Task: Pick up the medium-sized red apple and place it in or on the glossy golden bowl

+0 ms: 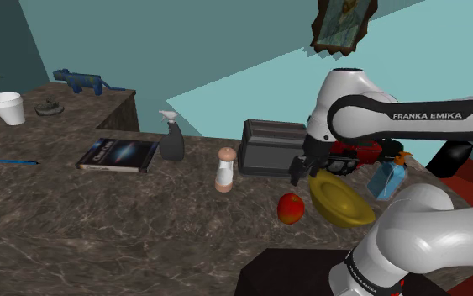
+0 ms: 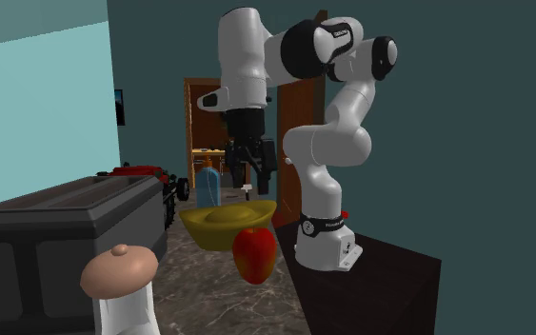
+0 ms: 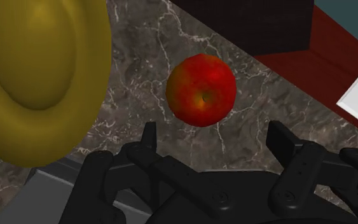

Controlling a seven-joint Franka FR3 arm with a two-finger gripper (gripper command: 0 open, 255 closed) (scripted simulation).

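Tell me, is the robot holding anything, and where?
Nothing is held. The open tool hovers above the apple, which sits untouched on the counter.

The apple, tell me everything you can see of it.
The apple is round and glossy, red with yellow-orange patches, with a small dimple turned toward the wrist camera. It looks whole. It sits on the dark marbled counter beside the golden bowl, with a gap of counter between them. The open gripper hangs above it without touching; only the counter touches it.
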